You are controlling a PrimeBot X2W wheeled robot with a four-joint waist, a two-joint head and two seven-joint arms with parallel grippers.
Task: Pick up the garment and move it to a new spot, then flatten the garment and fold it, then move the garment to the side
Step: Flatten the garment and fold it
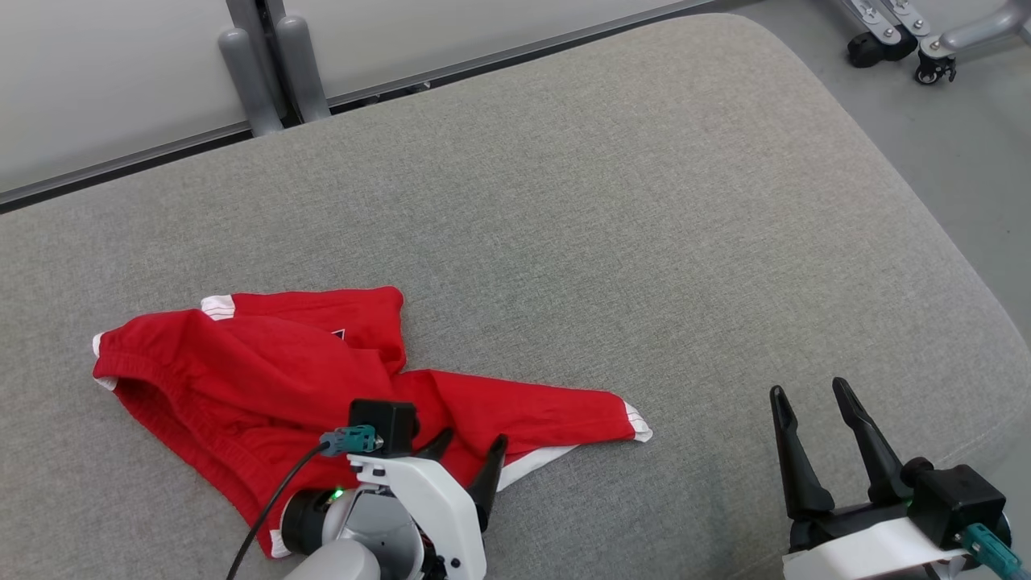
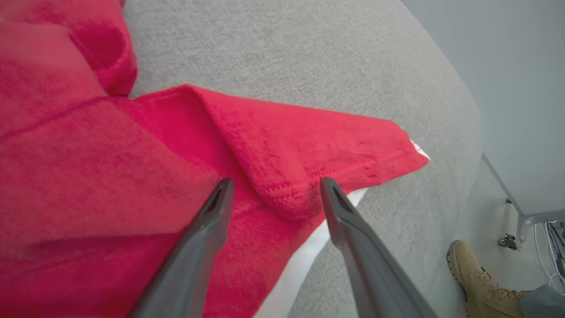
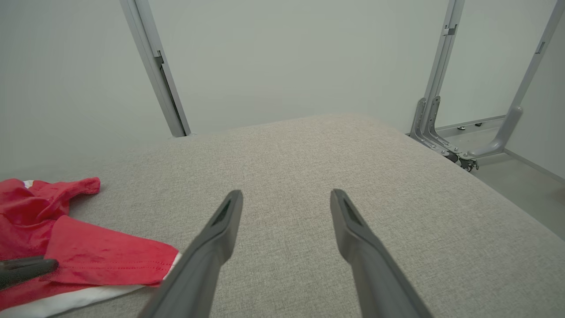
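The garment [image 1: 266, 379] is red with white trim and lies crumpled on the grey cushion at the lower left. One leg [image 1: 556, 415] stretches out to the right. My left gripper [image 1: 471, 447] stands open low over the garment's near edge, its fingers on either side of a folded hem [image 2: 282, 198] with nothing clamped. In the left wrist view the left gripper [image 2: 273, 185] shows both tips close to the cloth. My right gripper [image 1: 808, 392] hangs open over bare cushion at the lower right, well apart from the garment [image 3: 88, 256]; in its own view the right gripper [image 3: 286, 196] holds nothing.
The grey cushion [image 1: 644, 201] spreads wide to the right and back. Grey frame posts [image 1: 274, 64] stand behind its far edge. A wheeled metal base [image 1: 926, 40] sits on the floor at the upper right. A person's tan boot [image 2: 476, 278] is on the floor beside the cushion.
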